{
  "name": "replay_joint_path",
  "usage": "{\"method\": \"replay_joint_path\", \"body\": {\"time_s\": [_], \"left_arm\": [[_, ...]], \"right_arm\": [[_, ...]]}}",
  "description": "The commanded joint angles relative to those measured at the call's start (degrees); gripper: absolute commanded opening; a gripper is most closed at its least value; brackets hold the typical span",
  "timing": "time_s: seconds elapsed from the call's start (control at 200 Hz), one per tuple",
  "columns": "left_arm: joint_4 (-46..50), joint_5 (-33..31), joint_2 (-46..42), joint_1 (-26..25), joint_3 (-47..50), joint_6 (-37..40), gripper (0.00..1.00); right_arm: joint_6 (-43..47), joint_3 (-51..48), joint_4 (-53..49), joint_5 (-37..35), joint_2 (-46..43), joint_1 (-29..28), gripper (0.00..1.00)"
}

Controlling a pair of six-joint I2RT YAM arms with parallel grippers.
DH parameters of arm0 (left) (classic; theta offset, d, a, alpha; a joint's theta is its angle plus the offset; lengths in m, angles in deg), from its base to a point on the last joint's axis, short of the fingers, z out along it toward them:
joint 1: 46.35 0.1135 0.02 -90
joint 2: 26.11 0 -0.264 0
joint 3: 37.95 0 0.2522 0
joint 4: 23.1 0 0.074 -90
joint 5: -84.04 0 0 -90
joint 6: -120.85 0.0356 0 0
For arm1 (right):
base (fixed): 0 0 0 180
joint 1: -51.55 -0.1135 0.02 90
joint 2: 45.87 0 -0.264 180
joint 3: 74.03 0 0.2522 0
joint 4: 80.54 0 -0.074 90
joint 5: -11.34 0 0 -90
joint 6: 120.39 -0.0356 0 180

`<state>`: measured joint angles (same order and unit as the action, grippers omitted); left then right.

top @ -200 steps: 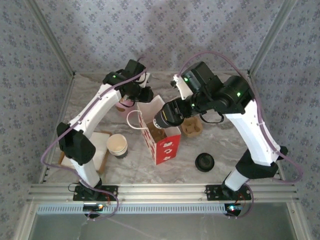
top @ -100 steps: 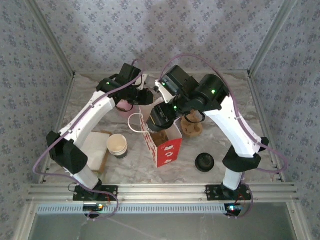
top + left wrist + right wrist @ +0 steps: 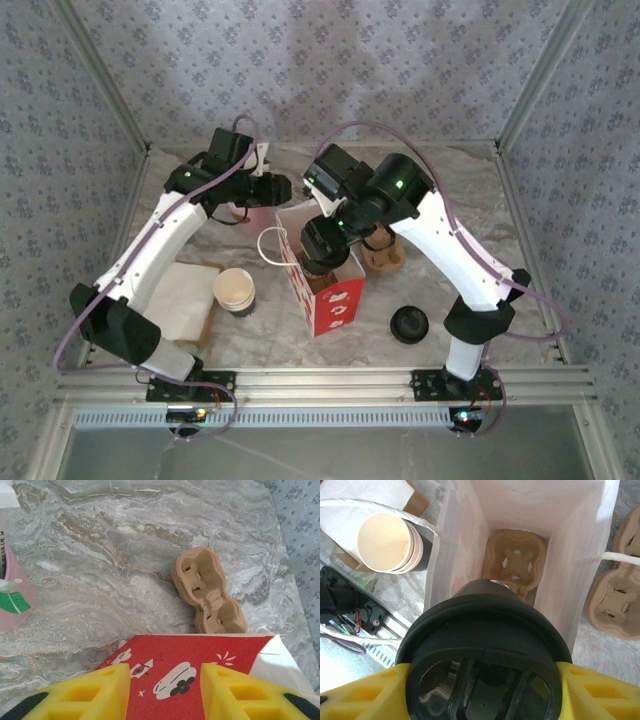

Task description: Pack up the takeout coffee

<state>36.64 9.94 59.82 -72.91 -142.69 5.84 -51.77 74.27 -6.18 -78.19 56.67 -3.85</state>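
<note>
Napkins [image 3: 180, 288] lie far left on the marble table [image 3: 450, 200], with a stack of empty paper cups [image 3: 235, 290] just beside them, out of my way. Behind those stands a pink cup [image 3: 245, 213]; I cannot make out more of it.

My left gripper [image 3: 278, 190] hovers at the back rim of the red-and-white paper bag [image 3: 338, 298]. From its wrist, the fingers [image 3: 90, 692] stand apart with the bag's printed wall beyond them, pinching nothing. I judge it is there to pick up the pink cup.

My right gripper [image 3: 325, 240] is clamped on the lidded coffee cup [image 3: 485, 645], holding it upright right over the bag's opening. Below it, a cardboard cup carrier [image 3: 517, 567] sits flat on the bag's floor, so the cup has a socket to drop into. Lowering straight matters: the walls are close on both sides, and a tilt could catch the paper.

Right of the bag, a spare carrier [image 3: 385, 253] rests on the table, and nearer me lies a loose black lid [image 3: 409, 323].
</note>
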Motion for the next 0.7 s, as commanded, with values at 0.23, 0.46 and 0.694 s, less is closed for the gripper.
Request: {"method": "replay_joint_path", "body": {"time_s": [0.23, 0.46, 0.694], "left_arm": [[-2.98, 0.04, -10.33, 3.64, 6.36, -2.22, 0.58], [-2.95, -1.82, -18.95, 5.95, 10.96, -3.27, 0.73], [-3.48, -3.09, -27.24, 6.71, 16.09, -4.17, 0.85]], "right_arm": [[-1.95, -4.24, -11.31, -1.57, 0.29, -1.38, 0.59], [-2.06, -6.39, -11.39, -1.87, 1.47, -1.53, 0.59], [-1.64, -7.99, -11.46, -1.40, 3.25, -1.60, 0.59]]}}
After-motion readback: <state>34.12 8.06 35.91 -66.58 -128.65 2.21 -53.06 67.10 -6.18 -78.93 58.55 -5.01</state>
